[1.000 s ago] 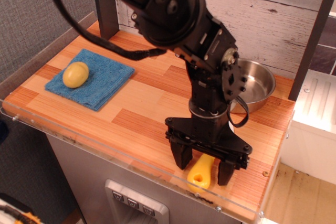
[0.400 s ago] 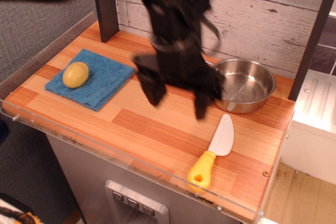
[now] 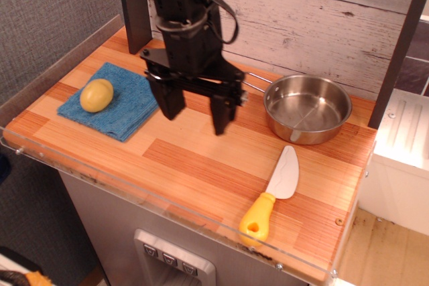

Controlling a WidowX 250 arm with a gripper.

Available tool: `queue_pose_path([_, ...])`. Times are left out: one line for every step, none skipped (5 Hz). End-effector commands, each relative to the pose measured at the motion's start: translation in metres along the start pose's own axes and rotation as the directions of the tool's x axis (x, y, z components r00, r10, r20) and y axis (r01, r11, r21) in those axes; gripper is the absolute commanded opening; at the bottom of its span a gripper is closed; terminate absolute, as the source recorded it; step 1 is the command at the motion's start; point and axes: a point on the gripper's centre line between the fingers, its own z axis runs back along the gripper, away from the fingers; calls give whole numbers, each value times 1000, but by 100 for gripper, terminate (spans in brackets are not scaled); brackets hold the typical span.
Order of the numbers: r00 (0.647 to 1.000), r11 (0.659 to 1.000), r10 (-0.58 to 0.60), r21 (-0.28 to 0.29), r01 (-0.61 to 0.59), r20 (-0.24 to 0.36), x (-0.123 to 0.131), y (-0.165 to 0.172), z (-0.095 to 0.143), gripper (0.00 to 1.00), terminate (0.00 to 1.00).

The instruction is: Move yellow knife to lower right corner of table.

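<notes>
observation.image | gripper [image 3: 196,110] wide, empty, hangs mid-table | yellow knife [image 3: 273,196] lies lower right | retreat clear, don't nudge it

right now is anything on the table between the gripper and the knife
No. In the only view, just bare table lies between the open gripper and the knife; the pan sits off to the side.

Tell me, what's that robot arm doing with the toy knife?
Nothing right now. The gripper hangs open and empty above the middle of the table. The yellow knife lies by itself near the front right corner, handle by the edge, blade pointing at the metal bowl. A potato sits on the blue cloth.
</notes>
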Motion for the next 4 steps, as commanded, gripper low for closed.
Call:
queue_pose_path([999,1000,-23,21,22,47,6,10,16,100,0])
queue_pose_path([998,999,5,35,-7,71,3,11,18,100,0])
queue_pose_path([998,999,5,35,-7,71,3,11,18,100,0])
queue_pose_path([998,999,5,35,-7,71,3,11,18,100,100])
